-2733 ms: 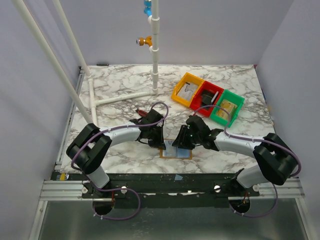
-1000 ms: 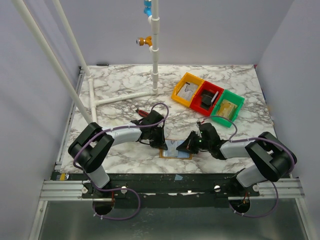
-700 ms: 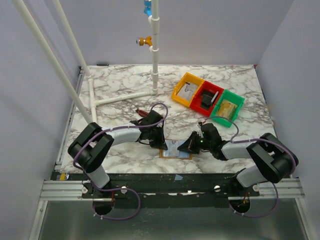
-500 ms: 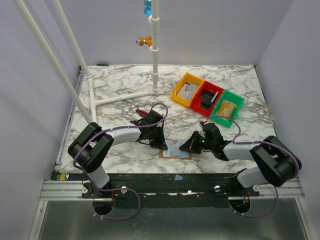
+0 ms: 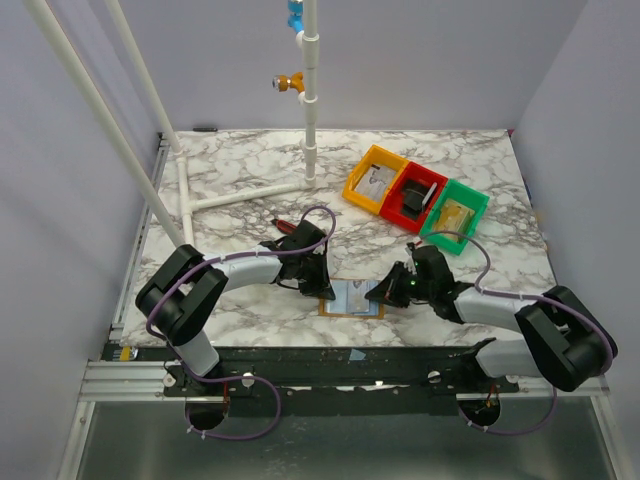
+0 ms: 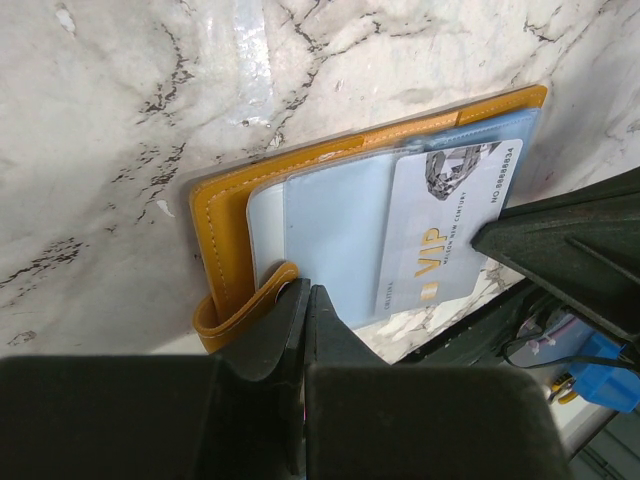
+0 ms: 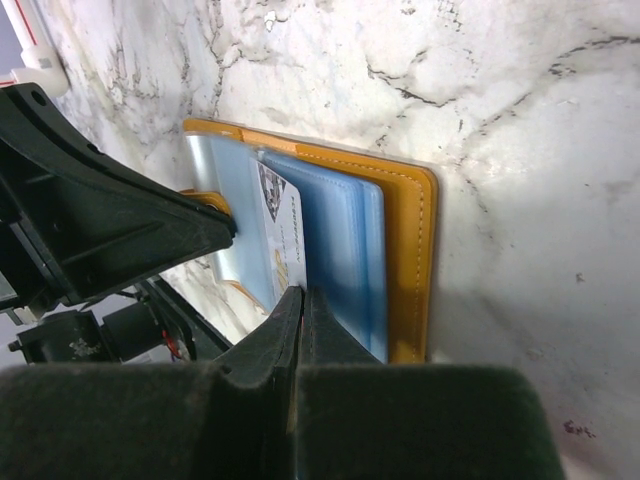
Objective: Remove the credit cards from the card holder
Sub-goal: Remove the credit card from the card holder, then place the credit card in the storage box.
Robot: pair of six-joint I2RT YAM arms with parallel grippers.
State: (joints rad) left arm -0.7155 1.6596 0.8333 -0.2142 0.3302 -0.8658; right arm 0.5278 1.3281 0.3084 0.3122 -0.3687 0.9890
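A mustard-yellow card holder lies open near the table's front edge, with clear blue sleeves inside. It shows in the left wrist view and the right wrist view. A white VIP card sticks partway out of a sleeve; it also shows in the right wrist view. My left gripper is shut, its tip pressing on the holder by its strap loop. My right gripper is shut on the card's outer edge.
Yellow, red and green bins stand in a row at the back right. A white pipe frame lies at the back left with an upright post. The table's front edge runs just beside the holder.
My right gripper has shifted to the right, away from the holder, drawing the card outward. The left gripper has stayed on the holder's left end.
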